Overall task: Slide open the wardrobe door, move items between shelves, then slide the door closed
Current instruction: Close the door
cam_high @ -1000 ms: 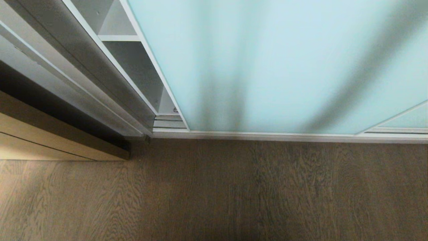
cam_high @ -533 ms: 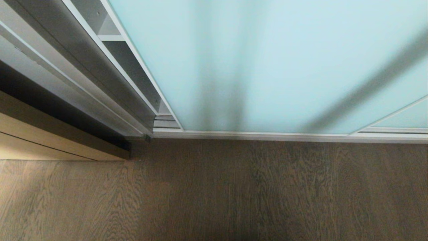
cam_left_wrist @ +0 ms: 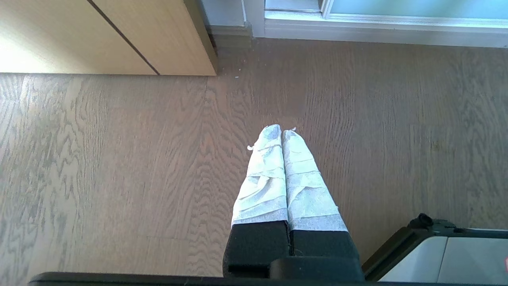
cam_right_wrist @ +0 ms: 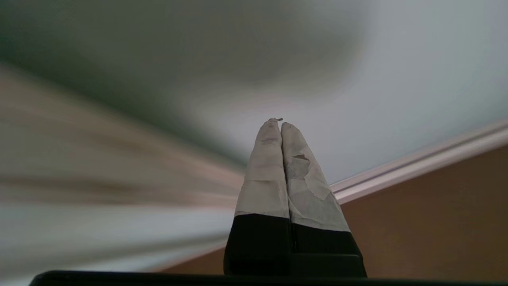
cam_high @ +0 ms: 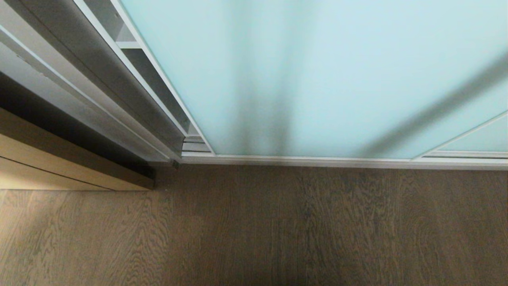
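No writing to read anywhere.
The frosted glass door (cam_high: 317,71), the wood floor (cam_high: 254,226) and the tape-wrapped fingers (cam_left_wrist: 274,167) of the left gripper carry no label, brand, number or sign, and the right wrist view is too smeared to show any.
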